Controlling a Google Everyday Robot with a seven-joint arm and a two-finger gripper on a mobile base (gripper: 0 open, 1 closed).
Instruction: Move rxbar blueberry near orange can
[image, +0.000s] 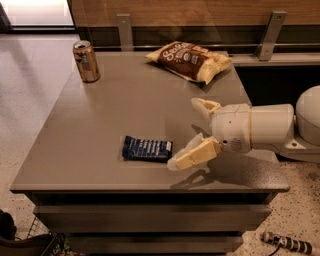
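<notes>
- Our end effector (194, 132) reaches in from the right, low over the desk (125, 105). Its two cream fingers are spread wide and grasp nothing.
- The nearer finger's tip sits just beside the right end of the rxbar blueberry (147, 149). They do not touch.
- The bar lies flat near the desk's front edge, its dark blue wrapper running left to right.
- A chip bag (190, 60) lies at the far right of the desk, beyond the end effector.
- The orange can (86, 61) stands upright at the far left corner, well apart from the bar.
- We judge the main risk to be the bar's thinness: the fingers may skid over the slick wrapper or shove it away instead of closing on it.
- With only one finger by the bar, closing from here would likely miss.
- Near the can, a careless approach could topple it.
</notes>
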